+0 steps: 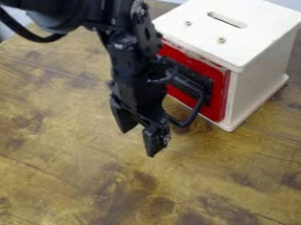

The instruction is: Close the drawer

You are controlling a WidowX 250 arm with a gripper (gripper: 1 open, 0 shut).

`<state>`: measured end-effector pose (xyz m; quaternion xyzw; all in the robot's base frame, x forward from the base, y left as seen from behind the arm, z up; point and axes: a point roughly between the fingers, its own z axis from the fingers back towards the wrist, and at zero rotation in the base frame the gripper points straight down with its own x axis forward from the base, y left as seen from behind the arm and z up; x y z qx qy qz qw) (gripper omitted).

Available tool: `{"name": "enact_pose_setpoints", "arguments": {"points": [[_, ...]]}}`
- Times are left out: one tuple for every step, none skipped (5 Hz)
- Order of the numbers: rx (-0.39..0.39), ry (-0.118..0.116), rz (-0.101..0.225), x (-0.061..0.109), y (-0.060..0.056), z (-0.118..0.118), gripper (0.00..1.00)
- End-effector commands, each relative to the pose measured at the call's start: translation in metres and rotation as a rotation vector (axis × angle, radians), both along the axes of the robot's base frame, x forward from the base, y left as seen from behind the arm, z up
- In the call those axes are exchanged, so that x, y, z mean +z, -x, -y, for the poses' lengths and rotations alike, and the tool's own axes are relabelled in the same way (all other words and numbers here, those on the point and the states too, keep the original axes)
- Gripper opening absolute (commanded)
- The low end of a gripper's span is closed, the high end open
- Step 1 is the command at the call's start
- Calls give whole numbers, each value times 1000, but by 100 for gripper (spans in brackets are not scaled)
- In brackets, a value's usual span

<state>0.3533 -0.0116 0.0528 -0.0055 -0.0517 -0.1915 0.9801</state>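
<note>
You are looking down at a worn wooden table [67, 177], brown and mottled with darker stains. Toward the upper right stands a cream-white cabinet box [245, 43] with a short slot [227, 20] on its top face. The drawer [198, 80] sits in the cabinet's front, which faces left and slightly toward you: its bright red face lies about level with the cabinet front (how far in it sits, you cannot tell exactly from this angle). Its black wire loop handle [184, 112] juts out from the red face and curves down toward the table.

Your arm [130, 48] comes in from the upper left, black and bulky, and hangs down just in front of the drawer, covering the left part of the red face. The gripper [140, 134] points downward over the table, just left of the loop handle. Two dark fingers [154, 141] show at its lower end with a narrow gap between them, and nothing sits in that gap; the blur makes the exact spread hard to judge. You cannot tell whether the gripper body touches the handle, though they overlap in this view.
</note>
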Motion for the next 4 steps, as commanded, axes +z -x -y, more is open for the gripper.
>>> {"name": "enact_pose_setpoints", "arguments": {"points": [[-22,8,72,24,-4,9,100],[-29,11,67,23,-3,13,100],[-21,12,64,30,-6,6,100],[-5,3,84,38,-9,0,100]]}}
